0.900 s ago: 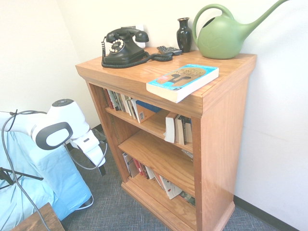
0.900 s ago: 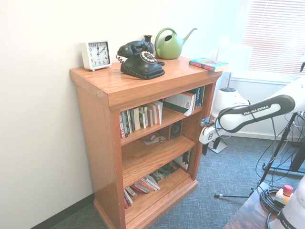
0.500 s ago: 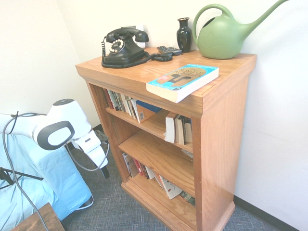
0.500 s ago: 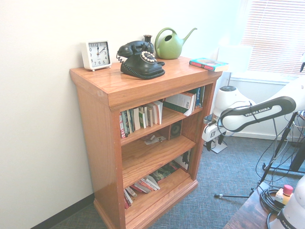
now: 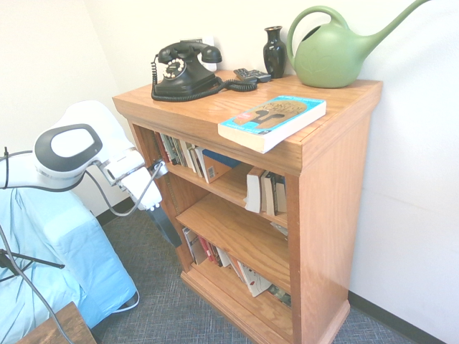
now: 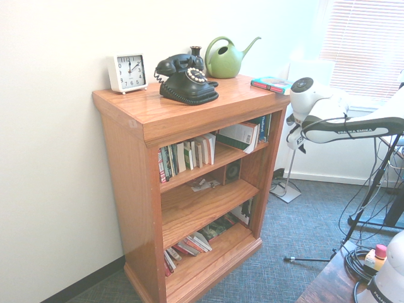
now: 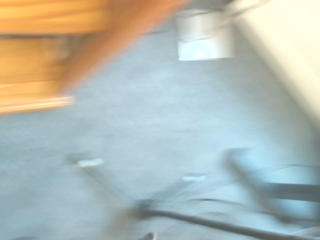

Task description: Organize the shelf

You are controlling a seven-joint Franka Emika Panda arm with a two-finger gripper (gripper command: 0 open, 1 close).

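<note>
1. My gripper (image 5: pixel 166 228) hangs beside the shelf (image 5: pixel 323 193), level with its middle tier and apart from the side panel, angled down toward the carpet (image 5: pixel 172 304); its dark fingers (image 5: pixel 172 236) read as spread wide, with nothing between them.
2. The shelf stands against the white wall, three tiers open to the room.
3. On its top, a black rotary telephone (image 5: pixel 183 69) sits toward the back edge, with a dark vase (image 5: pixel 274 51) and a green watering can (image 5: pixel 333 51) along that edge.
4. A teal paperback (image 5: pixel 272 120) lies flat at the front edge, slightly overhanging it.
5. A white alarm clock (image 6: pixel 127 72) stands at the far back corner.
6. Books (image 6: pixel 186 154) line the upper tier; others lean on the bottom tier.
7. The wrist view is blurred: carpet, shelf wood, a white object and the dark legs of a stand.
</note>
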